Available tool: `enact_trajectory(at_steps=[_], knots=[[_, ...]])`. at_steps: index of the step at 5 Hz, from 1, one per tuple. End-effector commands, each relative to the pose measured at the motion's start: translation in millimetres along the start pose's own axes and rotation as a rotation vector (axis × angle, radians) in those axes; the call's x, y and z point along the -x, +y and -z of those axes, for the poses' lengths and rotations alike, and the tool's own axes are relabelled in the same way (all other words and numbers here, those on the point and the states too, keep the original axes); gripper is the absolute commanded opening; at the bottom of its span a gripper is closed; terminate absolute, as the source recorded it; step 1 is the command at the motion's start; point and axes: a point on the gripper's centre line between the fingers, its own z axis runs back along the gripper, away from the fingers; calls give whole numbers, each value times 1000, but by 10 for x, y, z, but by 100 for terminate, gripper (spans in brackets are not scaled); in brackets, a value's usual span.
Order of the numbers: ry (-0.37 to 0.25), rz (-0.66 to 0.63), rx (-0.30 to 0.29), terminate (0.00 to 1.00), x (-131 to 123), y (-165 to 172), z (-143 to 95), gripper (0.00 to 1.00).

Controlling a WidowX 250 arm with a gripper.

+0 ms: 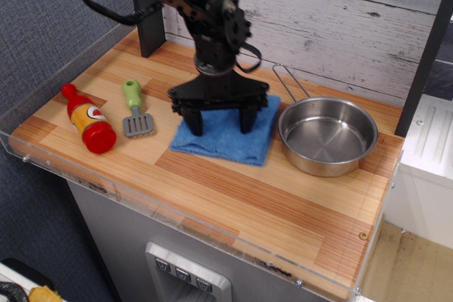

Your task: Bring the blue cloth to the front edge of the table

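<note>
While the blue cloth is pinned mid-table under the spread, released fingers of the gripper, slippage or bunching is risked if downward pressure is lost. The steel pan lies just beside the cloth; the spatula and bottle are well clear.

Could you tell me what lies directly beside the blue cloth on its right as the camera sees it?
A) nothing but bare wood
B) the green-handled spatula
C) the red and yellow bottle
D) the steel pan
D: the steel pan sits just right of the blue cloth, while the bottle and spatula lie to its left.
</note>
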Motion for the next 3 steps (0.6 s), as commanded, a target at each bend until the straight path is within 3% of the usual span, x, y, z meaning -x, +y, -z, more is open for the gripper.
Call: enact_trajectory(at_steps=[1, 3], knots=[[-15, 137, 38, 0, 401, -345, -137, 100], [-27, 243, 47, 0, 717, -510, -210, 100]])
